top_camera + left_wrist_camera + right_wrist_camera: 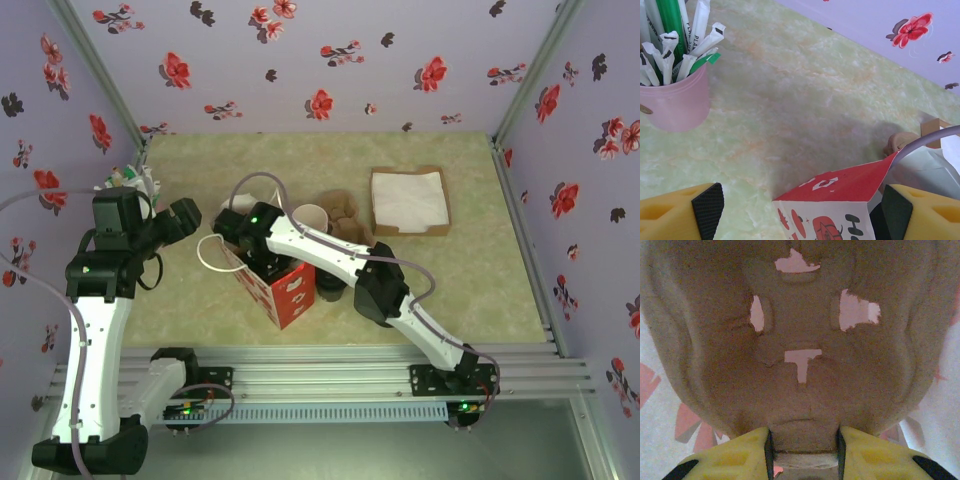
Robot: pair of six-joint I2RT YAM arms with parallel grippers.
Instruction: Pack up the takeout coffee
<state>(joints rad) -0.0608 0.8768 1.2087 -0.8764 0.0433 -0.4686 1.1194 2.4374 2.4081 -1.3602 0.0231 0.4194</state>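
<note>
Where the top external view looks down on the green marbled table [300,160], a red-and-white paper bag [285,295] is seen standing near the front edge, between the two arms. The right arm is bent over it and the right gripper [252,248] is lowered at the bag's mouth; its fingers are not made out from here. A dark round top just right of the bag, half hidden under the right forearm, is taken for the takeout coffee [328,287]; the cup body cannot be told. A lidless cream cup [310,215] and brown pulp pieces [346,210] are noted behind the bag, and a brown tray [446,205] of white napkins further right. The left gripper [190,212] is held left of the bag, near a pink straw cup [128,182]. In the left wrist view, the left gripper [800,215] is shown with its black pads [707,210] set wide apart and nothing clamped; the bag's [840,205] top corner is seen in line between them, contact not determinable. The straw cup [675,102] is seen upper left, upright. In the right wrist view, the right gripper [805,440] is shown closed on the lower edge of a moulded pulp carrier [800,330], with white, red-printed paper visible behind it.
</note>
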